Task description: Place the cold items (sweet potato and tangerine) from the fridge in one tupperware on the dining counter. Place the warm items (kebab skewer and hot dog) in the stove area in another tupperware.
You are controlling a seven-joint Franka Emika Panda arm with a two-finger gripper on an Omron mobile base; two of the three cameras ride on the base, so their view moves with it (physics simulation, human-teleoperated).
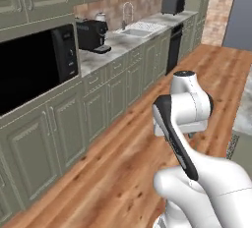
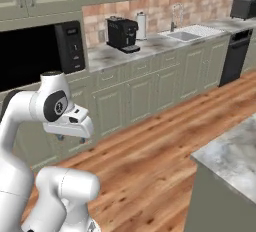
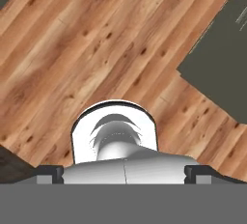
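In the hand view the gripper point(image 3: 123, 174) sits at the bottom edge, its two dark finger tips point(image 3: 50, 174) far apart at the lower left and lower right corners, with a white rounded part of the robot's arm between them and the wooden plank floor point(image 3: 96, 39) beyond. A dark green slab edge crosses the right side of that view, too cropped to name for certain.

In the right base view the white arm point(image 2: 50, 107) rises from the lower left, folded at the elbow, with the hand tucked low at centre left over the floor. At the lower right of that frame stands a corner of the dining counter point(image 2: 231, 156), grey-white marbled on a sage green base; the part shown is bare. The same counter shows as a thin marbled sliver at the right edge of the left base view point(image 1: 244, 109).

Across the floor, a run of sage green cabinets point(image 2: 150, 88) fills the middle of the frame. A black microwave point(image 2: 37, 56) sits at the upper left. On the marbled worktop beyond it stands a black coffee machine point(image 2: 122, 33), then a steel sink point(image 2: 187, 33) with a tall tap, upper centre right. A black dishwasher front point(image 2: 232, 56) lies below at right, and a black toaster point(image 2: 244, 7) rests in the top right corner.
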